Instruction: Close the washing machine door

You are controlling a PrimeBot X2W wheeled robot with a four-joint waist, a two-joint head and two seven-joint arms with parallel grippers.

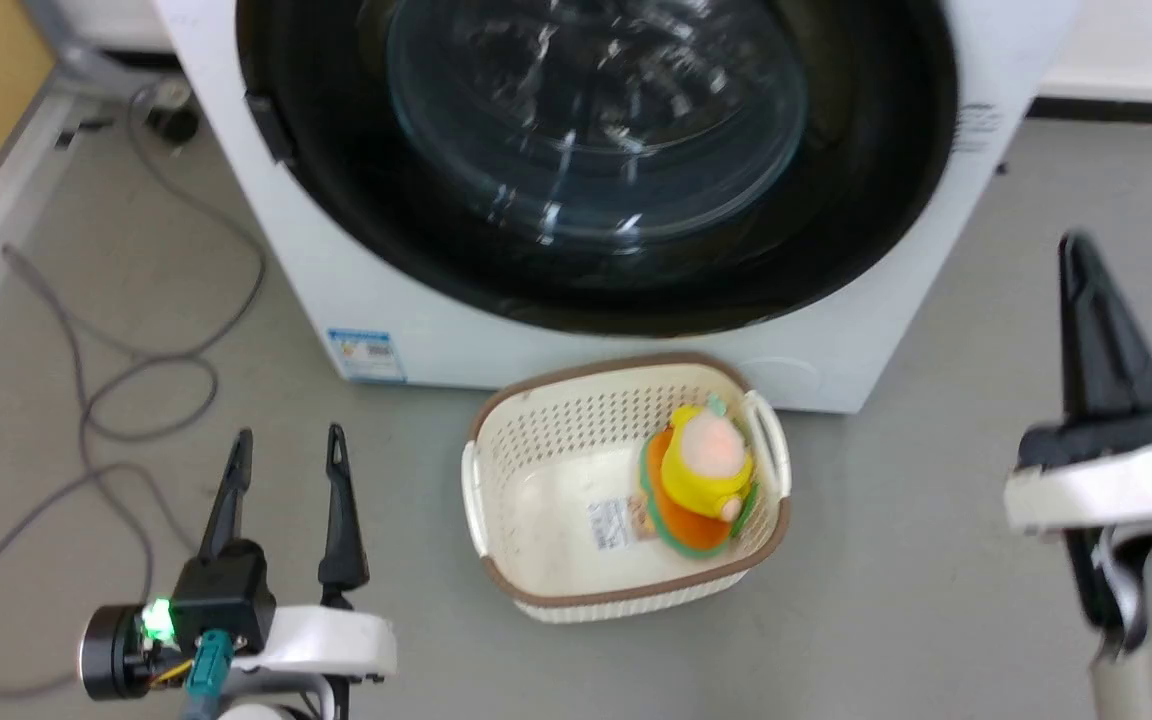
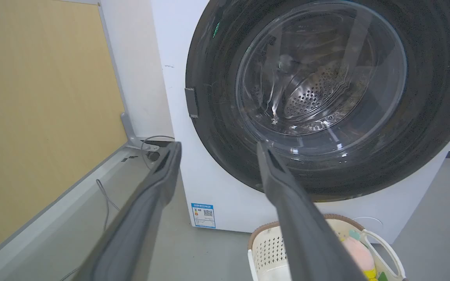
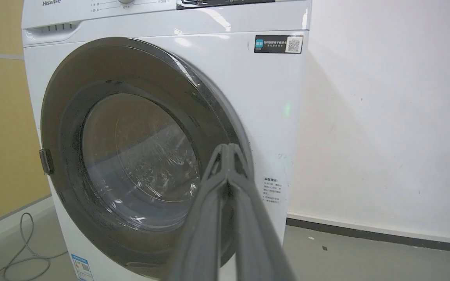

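The washing machine [image 1: 336, 270] is a white box facing me. Its door [image 1: 596, 150], a round glossy black ring around a glass bowl, lies flat against the front of the washing machine [image 3: 272, 97]. Through the door [image 2: 326, 78] the steel drum shows. My left gripper [image 1: 288, 440] hovers low at the left, open and empty, well short of the machine. Seen from its own wrist, the left gripper [image 2: 218, 146] points at the door's lower left. My right gripper [image 1: 1076, 250] stands at the right, shut on nothing. The right gripper [image 3: 229, 148] sits near the right rim of the door [image 3: 131, 156], apart from it.
A cream perforated basket [image 1: 496, 480] holding a yellow and orange plush toy [image 1: 701, 470] stands on the grey floor just before the machine. Grey cables [image 1: 86, 400] loop on the floor at the left. A yellow panel [image 2: 33, 117] lines the left wall.
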